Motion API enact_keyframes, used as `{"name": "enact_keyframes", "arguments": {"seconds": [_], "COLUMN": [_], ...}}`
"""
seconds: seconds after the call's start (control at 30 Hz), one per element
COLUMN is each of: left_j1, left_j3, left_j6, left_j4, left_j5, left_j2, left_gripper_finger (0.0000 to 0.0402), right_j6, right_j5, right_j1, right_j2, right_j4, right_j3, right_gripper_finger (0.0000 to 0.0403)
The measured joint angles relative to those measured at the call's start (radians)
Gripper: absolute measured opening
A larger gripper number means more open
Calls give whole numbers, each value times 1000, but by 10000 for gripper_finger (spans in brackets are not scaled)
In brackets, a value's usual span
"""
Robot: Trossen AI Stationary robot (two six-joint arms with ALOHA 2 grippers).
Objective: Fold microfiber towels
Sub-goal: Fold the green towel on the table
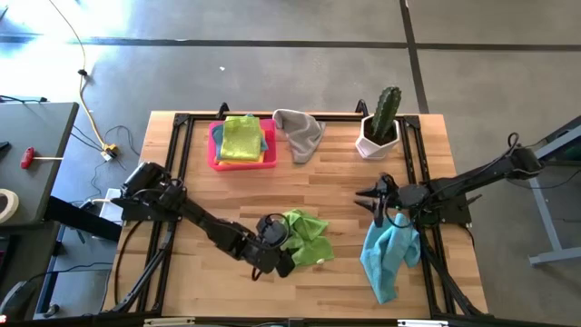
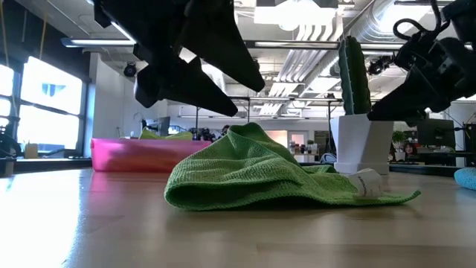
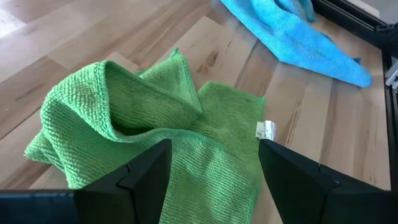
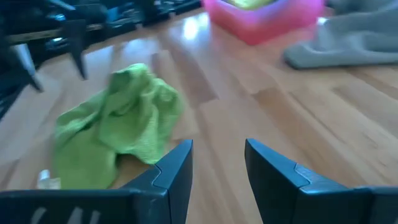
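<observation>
While my left end effector (image 3: 211, 180) hovers with fingers apart over the crumpled green towel (image 1: 305, 236) mid-tabletop, I could pinch two bunched layers and drag a lump instead of a corner. My right end effector (image 4: 217, 163), fingers apart and empty, sits by the light blue towel (image 1: 388, 256) lying on the tabletop (image 1: 345, 191).
</observation>
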Motion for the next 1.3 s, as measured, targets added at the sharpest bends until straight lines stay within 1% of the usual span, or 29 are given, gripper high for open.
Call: {"name": "enact_keyframes", "arguments": {"seconds": [0.1,0.2,0.37,0.53,0.63,0.97,1.3], "left_j1": [-9,-10,-10,-11,-11,-17,-49], "left_j3": [0,0,0,0,0,0,1], "left_j6": [0,-3,-3,-1,0,0,1], "left_j4": [0,0,0,0,0,0,-6], "left_j5": [-18,-20,-19,-18,-18,-15,-15], "left_j2": [0,0,0,0,0,-1,-1], "left_gripper_finger": [232,232,232,232,232,232,232], "right_j6": [-65,-164,-334,-433,-461,-599,-572], "right_j5": [-64,-89,-101,-155,-159,-153,-159], "right_j1": [0,3,17,36,50,60,60], "right_j2": [50,121,267,423,522,833,1002], "right_j4": [81,180,339,483,540,552,552], "right_j3": [0,0,0,2,19,193,264], "right_gripper_finger": [138,138,138,138,138,138,138]}}
